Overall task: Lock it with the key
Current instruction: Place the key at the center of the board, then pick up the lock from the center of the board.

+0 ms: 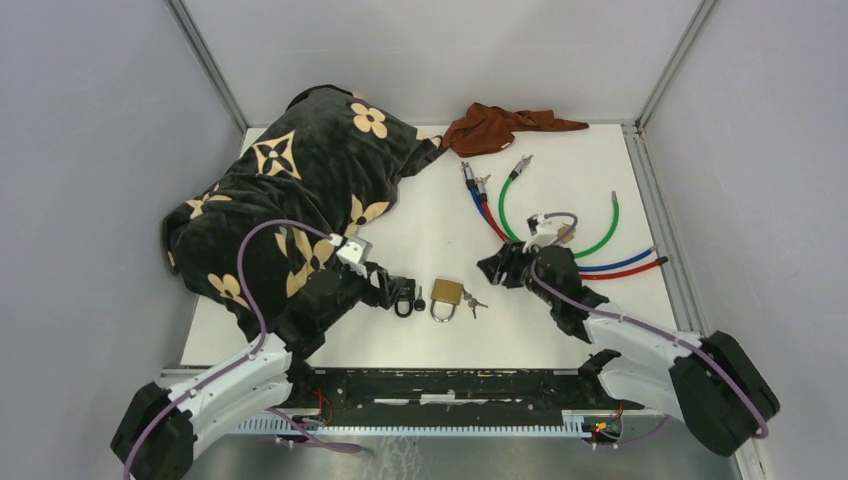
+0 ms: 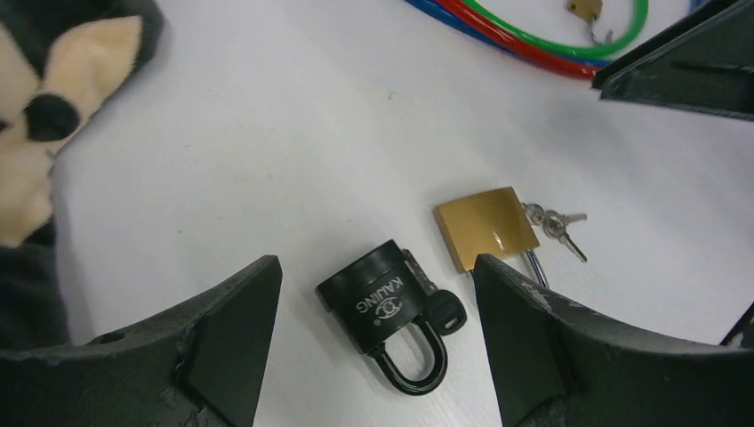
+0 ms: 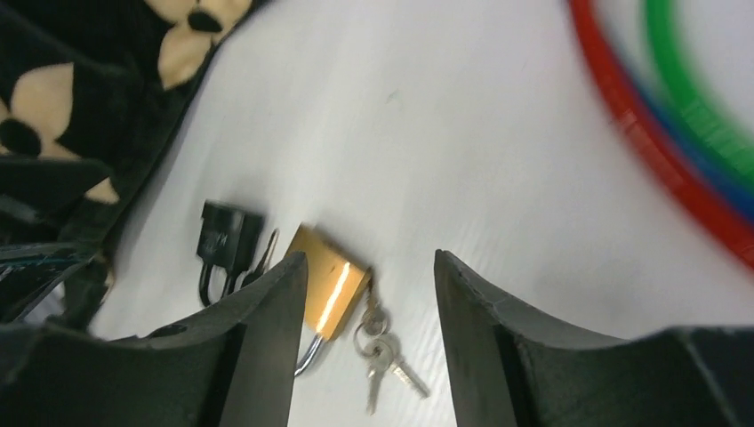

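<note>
Two padlocks lie side by side on the near middle of the counter (image 1: 430,220). The left padlock (image 1: 404,296) has a key (image 1: 419,298) at its right side, and the right padlock (image 1: 447,293) has keys (image 1: 473,302) just right of it. Cables (image 1: 620,266) lie farther right, a blanket (image 1: 300,190) covers the far left, and a cloth (image 1: 495,127) lies at the far edge.

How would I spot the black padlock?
Find the big black flowered blanket on the left of the table. Just off its near edge lie two padlocks; the black padlock is nearer the blanket. Its neighbour is a brass padlock with silver keys; this one has a black-headed key by its side.
</note>
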`<state>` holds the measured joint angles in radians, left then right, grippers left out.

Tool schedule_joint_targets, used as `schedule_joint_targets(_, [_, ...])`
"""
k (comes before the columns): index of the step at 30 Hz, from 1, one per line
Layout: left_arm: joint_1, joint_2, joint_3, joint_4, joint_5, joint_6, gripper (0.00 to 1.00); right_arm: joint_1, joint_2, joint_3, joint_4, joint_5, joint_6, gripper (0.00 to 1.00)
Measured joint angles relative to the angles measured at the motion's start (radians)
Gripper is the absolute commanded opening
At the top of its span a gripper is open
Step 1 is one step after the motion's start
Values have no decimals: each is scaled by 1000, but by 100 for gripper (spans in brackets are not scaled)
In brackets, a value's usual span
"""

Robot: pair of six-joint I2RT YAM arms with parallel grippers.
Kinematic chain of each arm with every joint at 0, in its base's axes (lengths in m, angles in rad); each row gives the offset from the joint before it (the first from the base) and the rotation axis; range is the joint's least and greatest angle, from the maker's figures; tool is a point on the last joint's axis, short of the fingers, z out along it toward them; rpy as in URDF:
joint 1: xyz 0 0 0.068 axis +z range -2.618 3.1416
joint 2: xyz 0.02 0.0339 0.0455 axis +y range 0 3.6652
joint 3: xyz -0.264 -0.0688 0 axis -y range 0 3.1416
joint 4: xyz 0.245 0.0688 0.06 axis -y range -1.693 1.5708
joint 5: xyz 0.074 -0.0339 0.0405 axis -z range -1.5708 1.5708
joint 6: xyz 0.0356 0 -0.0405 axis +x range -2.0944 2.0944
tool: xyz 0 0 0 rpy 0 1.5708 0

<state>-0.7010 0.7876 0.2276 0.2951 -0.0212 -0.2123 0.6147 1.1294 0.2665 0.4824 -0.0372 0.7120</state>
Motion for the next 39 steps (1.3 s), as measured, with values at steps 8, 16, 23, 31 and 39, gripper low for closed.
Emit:
schedule_joint_targets(8, [182, -226, -88, 7, 24, -159, 87, -220, -45, 375, -429, 84, -408, 68])
schedule_joint_targets(16, [203, -328, -94, 29, 27, -195, 87, -370, 238, 666, -688, 175, -659, 79])
schedule_joint_targets(23, [209, -346, -104, 30, 27, -195, 87, -557, 459, 772, -843, 54, -788, 80])
schedule_joint_targets(31, [212, -331, -104, 31, 28, -195, 87, -613, 605, 806, -923, -37, -879, 70])
schedule_joint_targets(39, [215, -300, -110, 34, 29, -195, 86, -610, 641, 808, -917, -48, -888, 71])
